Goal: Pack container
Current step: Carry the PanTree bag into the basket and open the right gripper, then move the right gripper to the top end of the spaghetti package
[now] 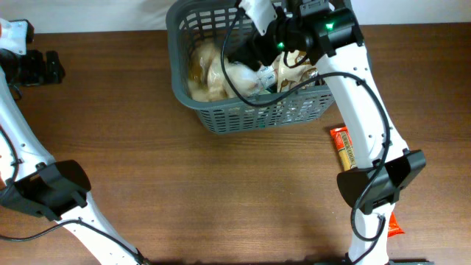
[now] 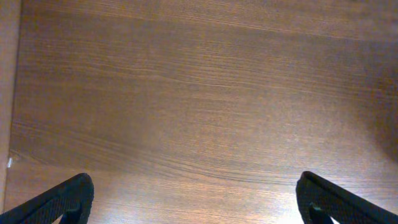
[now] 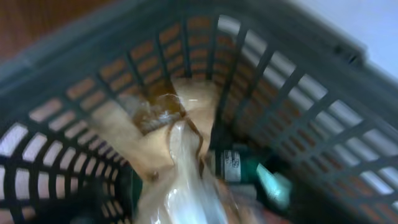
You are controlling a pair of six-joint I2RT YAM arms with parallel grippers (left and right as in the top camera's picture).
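Overhead: the container [image 1: 221,118] sits at the surface's [image 1: 184,191] far edge, my right gripper [image 1: 256,46] dipped inside it; I cannot tell its state. Left wrist: my left gripper [image 2: 196,190] is spread wide. Right wrist: a clear bag [image 3: 180,155] and a green packet [image 3: 239,167] lie in the container, the label too blurred to read.

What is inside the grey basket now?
Pale packets in clear wrap lie in the basket, with a green packet beside them. The right arm covers some of its right part, so anything under the arm is hidden.
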